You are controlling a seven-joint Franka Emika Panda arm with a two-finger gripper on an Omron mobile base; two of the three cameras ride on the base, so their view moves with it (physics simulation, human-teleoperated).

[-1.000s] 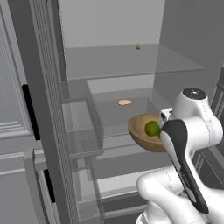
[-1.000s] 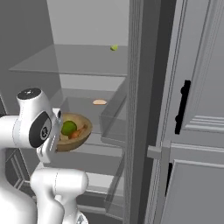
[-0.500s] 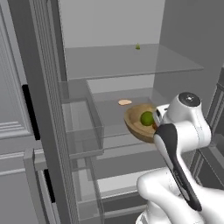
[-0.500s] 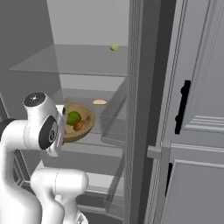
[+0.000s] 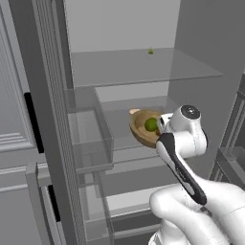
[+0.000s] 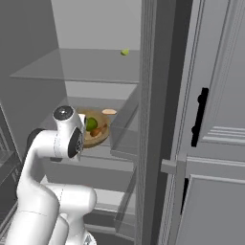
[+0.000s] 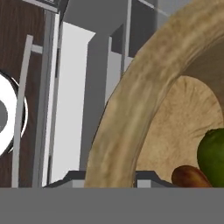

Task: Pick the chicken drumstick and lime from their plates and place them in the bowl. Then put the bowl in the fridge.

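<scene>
The light-brown wooden bowl (image 5: 141,127) hangs tilted inside the open fridge (image 5: 201,57), just over its middle glass shelf. The green lime (image 5: 151,124) lies in the bowl, and the orange-brown chicken drumstick (image 6: 97,131) lies beside it. In the hand view the bowl's rim (image 7: 131,105) runs right past the camera, with the lime (image 7: 212,155) and the drumstick (image 7: 190,176) low inside. My gripper (image 7: 109,178) is shut on that rim at the bowl's near side. The arm's wrist hides the fingers in both base views. The plates are out of view.
A small green fruit (image 5: 150,50) sits on the upper glass shelf (image 5: 143,69). A pale flat item (image 6: 109,111) lies on the middle shelf behind the bowl. A clear drawer (image 5: 91,139) juts out on the left. White cabinet doors (image 6: 215,119) flank the fridge.
The arm has reached forward and carried the bowl deeper into the fridge, over the middle shelf. The bowl now tilts more toward the cameras.
</scene>
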